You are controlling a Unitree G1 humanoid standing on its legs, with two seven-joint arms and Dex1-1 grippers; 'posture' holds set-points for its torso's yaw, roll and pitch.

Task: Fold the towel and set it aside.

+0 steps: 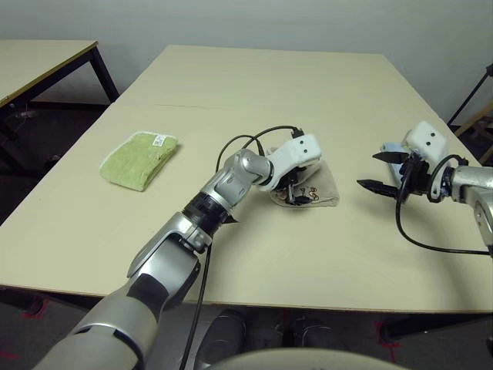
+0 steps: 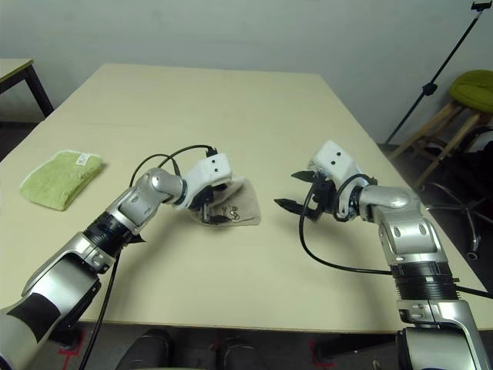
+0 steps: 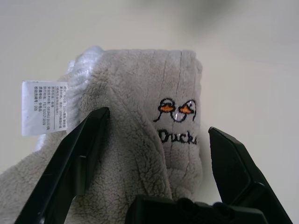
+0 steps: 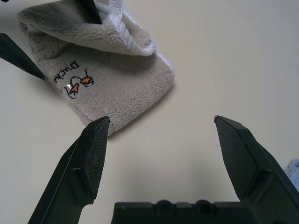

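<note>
The towel lies folded into a small beige bundle in the middle of the table, its orange embroidery and white tag facing up. My left gripper is right down on it and open. One finger rests over the fabric, while the other finger stands past the towel's edge. My right gripper hovers open to the right of the towel, a short gap away, with nothing between its fingertips.
A lime-green folded towel lies at the table's left. A light blue folded towel sits just behind my right gripper. A second table stands at far left; a green chair and a tripod stand at right.
</note>
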